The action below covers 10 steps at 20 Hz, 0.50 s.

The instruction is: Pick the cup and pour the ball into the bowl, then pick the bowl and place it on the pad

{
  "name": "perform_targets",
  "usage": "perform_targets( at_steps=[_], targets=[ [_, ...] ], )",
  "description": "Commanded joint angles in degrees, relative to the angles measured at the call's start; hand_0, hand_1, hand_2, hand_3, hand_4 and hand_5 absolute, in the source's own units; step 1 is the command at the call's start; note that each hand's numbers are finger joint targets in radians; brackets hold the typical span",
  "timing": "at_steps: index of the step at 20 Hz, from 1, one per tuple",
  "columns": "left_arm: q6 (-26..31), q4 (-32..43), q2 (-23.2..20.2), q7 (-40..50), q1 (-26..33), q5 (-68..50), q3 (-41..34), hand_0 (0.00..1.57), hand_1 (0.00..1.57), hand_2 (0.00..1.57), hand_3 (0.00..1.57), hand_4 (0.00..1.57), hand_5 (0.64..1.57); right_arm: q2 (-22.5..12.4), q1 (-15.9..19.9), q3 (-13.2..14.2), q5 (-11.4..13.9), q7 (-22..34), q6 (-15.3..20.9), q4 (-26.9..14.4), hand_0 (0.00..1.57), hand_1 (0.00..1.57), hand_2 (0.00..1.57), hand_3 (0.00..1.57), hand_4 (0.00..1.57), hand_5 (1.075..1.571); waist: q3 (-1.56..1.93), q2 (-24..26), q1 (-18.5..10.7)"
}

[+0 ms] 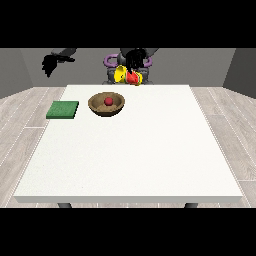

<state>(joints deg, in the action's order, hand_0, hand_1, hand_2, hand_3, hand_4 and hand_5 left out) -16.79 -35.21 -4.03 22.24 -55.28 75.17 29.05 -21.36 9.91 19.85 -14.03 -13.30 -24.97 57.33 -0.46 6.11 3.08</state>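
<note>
A brown wooden bowl (106, 105) stands on the white table (130, 150) at the back left of centre, with the red ball (108, 101) lying inside it. Left of the bowl a flat green pad (63, 110) rests near the table's left edge. The yellow cup (121, 74), with red on the outside, is tipped on its side in the air behind the bowl, above the table's far edge. The hand at the view's right (134, 61) is curled round it from above. Far off the table, the hand at the view's left (50, 64) is raised with its fingers hanging relaxed and holding nothing.
The robot's grey torso with purple shoulder rings (109, 61) sits behind the table's far edge. A wide white stretch of table lies in front of the bowl and to its right. Grey plank floor surrounds the table.
</note>
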Motion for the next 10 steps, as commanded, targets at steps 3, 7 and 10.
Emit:
perform_targets(
  at_steps=[3, 7, 10],
  targets=[
    [-12.1, -9.4, 3.9, -2.6, 9.4, -22.4, -17.7, 0.9, 0.9, 0.85, 0.48, 1.26, 1.437, 2.3, -0.1, 0.1, 0.1, 0.3, 3.2, 1.0, 0.0, 0.0, 0.0, 0.0, 0.25, 1.567, -0.78, -2.4, -3.7],
    [-15.5, -16.5, 4.0, -9.7, 16.1, -40.2, -22.1, 0.0, 0.0, 0.0, 0.0, 0.0, 1.541, 6.1, 3.2, -2.3, 1.0, -0.3, 5.0, 2.7, 0.0, 0.0, 0.0, 0.0, 0.33, 1.568, -1.0, -9.4, -1.4],
    [-12.8, -22.4, 4.0, -18.5, 20.3, -53.1, -23.5, 0.0, 0.0, 0.0, 0.0, 0.0, 1.556, 8.1, 4.5, -3.2, 2.4, -0.2, 8.6, 4.1, 0.0, 0.0, 0.0, 0.0, 0.29, 1.57, -0.59, -10.3, -2.1]
  ],
)
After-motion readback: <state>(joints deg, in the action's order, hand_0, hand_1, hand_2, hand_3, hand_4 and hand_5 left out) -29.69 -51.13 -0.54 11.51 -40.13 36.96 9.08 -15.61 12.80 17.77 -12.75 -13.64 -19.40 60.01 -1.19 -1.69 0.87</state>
